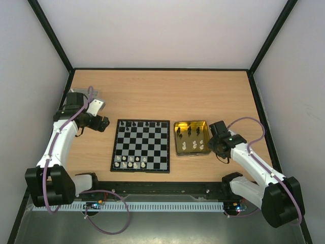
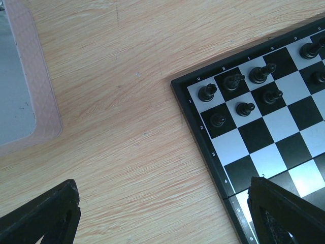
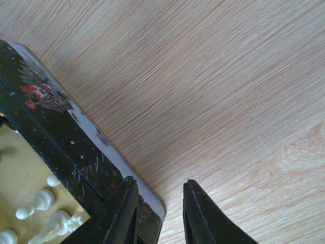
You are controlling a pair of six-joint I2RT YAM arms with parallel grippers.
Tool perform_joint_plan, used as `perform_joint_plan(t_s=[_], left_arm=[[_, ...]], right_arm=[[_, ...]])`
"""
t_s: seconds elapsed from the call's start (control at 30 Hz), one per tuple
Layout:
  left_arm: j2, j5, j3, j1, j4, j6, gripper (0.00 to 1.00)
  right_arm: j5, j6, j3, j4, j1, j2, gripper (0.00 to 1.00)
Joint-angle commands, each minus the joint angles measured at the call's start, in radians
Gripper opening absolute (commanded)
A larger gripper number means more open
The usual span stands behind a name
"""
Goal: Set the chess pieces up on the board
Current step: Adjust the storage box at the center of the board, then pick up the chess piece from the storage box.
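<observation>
Nearest, the right gripper (image 3: 157, 184) is held over the bench (image 1: 167, 91), just beside the near right corner of the tray (image 3: 61, 137). Its jaws are narrowed but parted, and nothing is gripped. From there, a descent could be made onto the rim rather than into the tray, and the tray could be jolted so that the white pieces (image 3: 34, 202) inside are scattered. These are tiny and cream, and some seem toppled and crowded together, so a neighbour could be dragged along or a piece pinched askew and dropped. Left of the tray, the board (image 1: 141, 147) is set by the bench's near edge. A few white pieces are lined on its near rows and black pieces (image 2: 234, 81) on its far rows, with many squares bare. Farther off, by the board's far left corner, the left gripper (image 2: 162, 188) is spread wide, with nothing held.
</observation>
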Motion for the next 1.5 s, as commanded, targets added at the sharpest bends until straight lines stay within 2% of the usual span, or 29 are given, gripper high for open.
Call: perform_joint_plan(t_s=[0.0, 0.1, 0.3, 0.43, 0.6, 0.67, 0.73, 0.93, 1.07, 1.23, 1.47], left_arm=[[0.006, 0.018, 0.019, 0.006, -0.013, -0.013, 0.90], [0.011, 0.017, 0.023, 0.004, -0.013, -0.014, 0.90], [0.025, 0.007, 0.014, 0.006, 0.001, -0.011, 0.90], [0.030, -0.006, 0.004, 0.005, 0.011, -0.008, 0.90], [0.037, -0.004, -0.001, 0.005, 0.011, -0.002, 0.90], [0.037, -0.002, 0.001, 0.005, 0.013, 0.000, 0.90], [0.031, 0.000, 0.001, 0.005, 0.022, -0.004, 0.90], [0.028, 0.009, 0.010, 0.006, 0.013, 0.004, 0.90], [0.031, -0.006, 0.003, 0.006, 0.030, -0.009, 0.89], [0.049, -0.022, -0.002, 0.004, 0.043, -0.020, 0.89], [0.066, -0.037, 0.001, 0.004, 0.054, -0.034, 0.89]], right_arm=[[-0.019, -0.002, -0.002, 0.009, 0.000, -0.010, 0.25], [0.003, -0.012, 0.020, 0.000, 0.005, -0.005, 0.26], [0.120, -0.095, 0.158, -0.031, 0.005, 0.066, 0.38], [0.165, -0.182, 0.269, -0.018, 0.005, 0.143, 0.40], [0.064, -0.327, 0.407, 0.020, 0.005, 0.269, 0.41], [0.005, -0.370, 0.453, 0.028, 0.005, 0.334, 0.51], [-0.053, -0.430, 0.503, 0.021, 0.005, 0.401, 0.54], [0.000, -0.475, 0.577, 0.008, 0.005, 0.497, 0.35], [-0.023, -0.488, 0.581, 0.016, 0.005, 0.529, 0.29], [-0.110, -0.490, 0.574, 0.035, 0.019, 0.530, 0.28], [-0.103, -0.454, 0.619, 0.018, 0.189, 0.572, 0.32]])
